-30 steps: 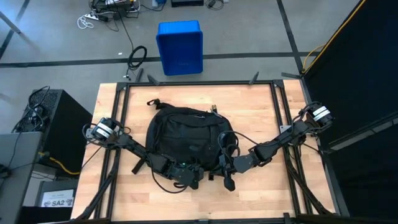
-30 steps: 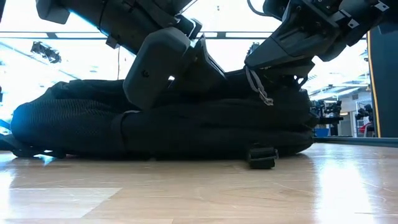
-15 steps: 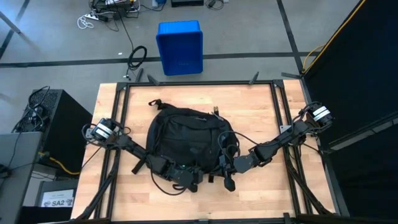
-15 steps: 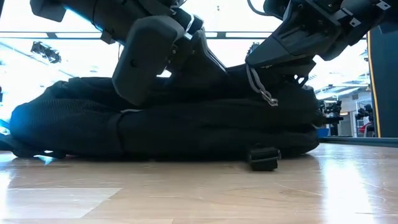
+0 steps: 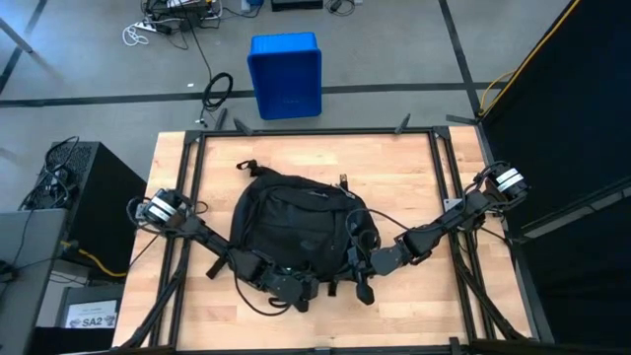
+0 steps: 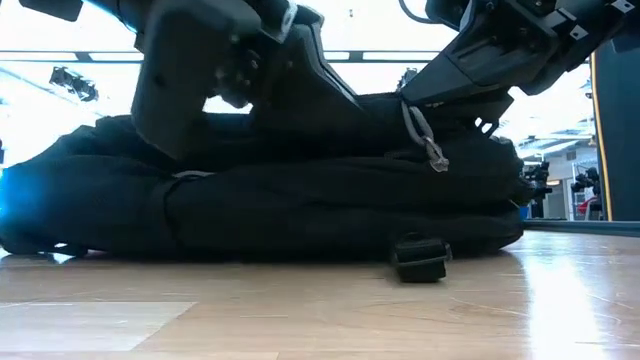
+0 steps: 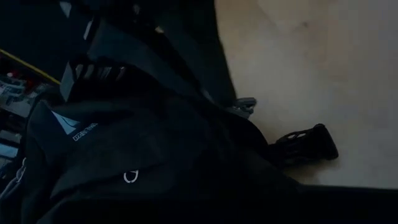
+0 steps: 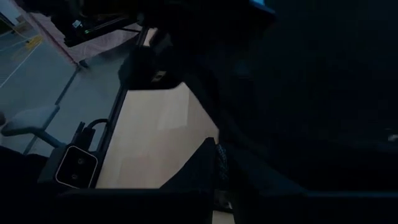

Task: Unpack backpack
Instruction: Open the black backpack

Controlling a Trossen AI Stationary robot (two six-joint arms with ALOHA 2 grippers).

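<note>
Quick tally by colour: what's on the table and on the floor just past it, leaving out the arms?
Black: 1, the backpack on the table
Blue: 1, the plastic bin on the floor beyond the table
Total: 2

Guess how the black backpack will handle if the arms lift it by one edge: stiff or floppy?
Probably floppy: the backpack is soft fabric, lying slumped and flattened on the table. Loose straps and a buckle trail beside it, so they would likely dangle or snag. Unlikely to roll or tip.
</note>
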